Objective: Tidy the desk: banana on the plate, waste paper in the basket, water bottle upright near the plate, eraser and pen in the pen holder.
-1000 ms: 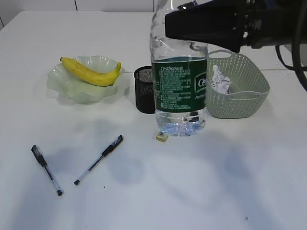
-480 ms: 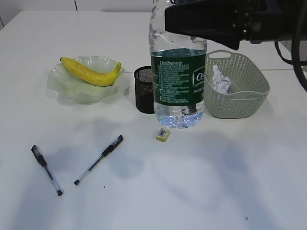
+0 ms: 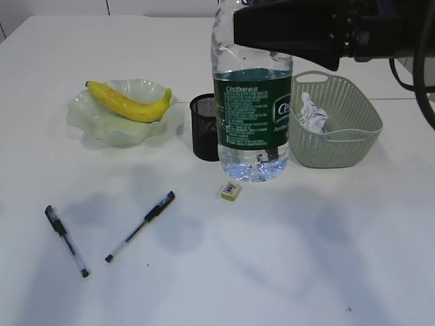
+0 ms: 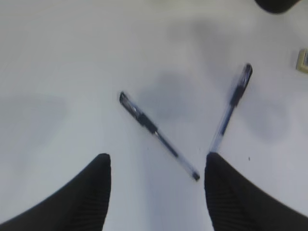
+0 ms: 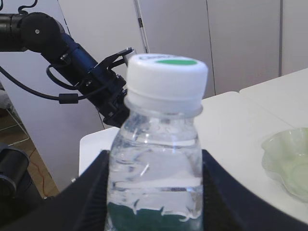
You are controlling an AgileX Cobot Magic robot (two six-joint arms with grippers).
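Observation:
My right gripper (image 3: 262,34) is shut on the water bottle (image 3: 253,102), holding it upright by its upper part above the desk (image 3: 285,258). In the right wrist view both fingers (image 5: 91,192) press its clear shoulder (image 5: 156,159) under the white cap. The banana (image 3: 129,102) lies on the plate (image 3: 88,121). The waste paper (image 3: 312,114) sits in the basket (image 3: 346,146). The pen holder (image 3: 204,128) stands behind the bottle. The eraser (image 3: 230,191) lies in front. My left gripper (image 4: 157,163) hovers open over two pens (image 4: 158,136) (image 4: 231,107).
The two pens (image 3: 66,240) (image 3: 140,225) lie on the desk's front left. The eraser (image 4: 303,60) shows at the left wrist view's right edge. The left arm (image 5: 72,62) shows beyond the bottle in the right wrist view.
The bottle rose in the right gripper during the first half second, uncovering the eraser. Since then it has stayed still.

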